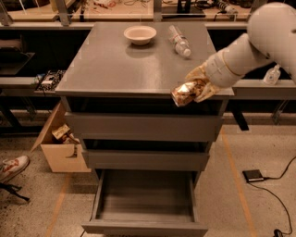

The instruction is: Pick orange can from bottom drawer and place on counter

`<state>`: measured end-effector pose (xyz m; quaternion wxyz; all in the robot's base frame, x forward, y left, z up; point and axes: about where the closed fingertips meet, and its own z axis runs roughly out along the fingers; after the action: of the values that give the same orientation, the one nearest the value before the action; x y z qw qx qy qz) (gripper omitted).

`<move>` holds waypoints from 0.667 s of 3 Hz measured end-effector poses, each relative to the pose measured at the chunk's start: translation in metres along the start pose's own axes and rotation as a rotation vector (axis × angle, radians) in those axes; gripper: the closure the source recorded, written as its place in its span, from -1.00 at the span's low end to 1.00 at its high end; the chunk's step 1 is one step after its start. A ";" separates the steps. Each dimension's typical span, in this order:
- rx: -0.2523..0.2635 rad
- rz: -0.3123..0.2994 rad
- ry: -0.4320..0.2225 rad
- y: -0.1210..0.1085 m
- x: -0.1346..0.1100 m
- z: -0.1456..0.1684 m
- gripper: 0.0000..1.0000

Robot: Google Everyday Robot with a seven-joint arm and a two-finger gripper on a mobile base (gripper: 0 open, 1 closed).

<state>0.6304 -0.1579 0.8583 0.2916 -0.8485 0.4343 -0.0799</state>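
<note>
Camera view, looking down at the front of the cabinet. White robot arm [252, 44] comes in from upper right. Gripper [196, 87] sits at the front right corner of the counter [120, 69], a broad, smooth, glossy grey slab. Its yellowish fingers [200, 74] are clamped around a small metal orange can [183, 94], orange-gold and brown with pale patterning. Can is tilted almost onto its side, one end pointing left and down, sticking out left of the fingers. It overlaps the counter's front edge, above the top drawer front; cannot tell whether it touches the slab.

Bottom drawer [144, 227], a shallow grey rectangular box, is pulled out wide open, well below the can. Two wider grey drawer fronts [143, 127] above it are pushed in.

At the back of the counter: a pale round bowl [140, 34] near the middle, and a clear plastic bottle [179, 40] lying on its side just right of it. Both are well apart from the gripper.

Pale wooden workbench [115, 11] runs behind the cabinet. Open brown cardboard box [60, 150] on the floor left of the cabinet, a white shoe [13, 166] further left. Small black flat box with a cable [253, 175] on the floor at right.
</note>
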 end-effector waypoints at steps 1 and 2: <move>-0.141 -0.105 0.013 -0.021 -0.003 0.012 1.00; -0.276 -0.200 -0.001 -0.042 -0.004 0.032 1.00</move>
<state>0.6693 -0.1216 0.8565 0.1630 -0.9195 0.3545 -0.0477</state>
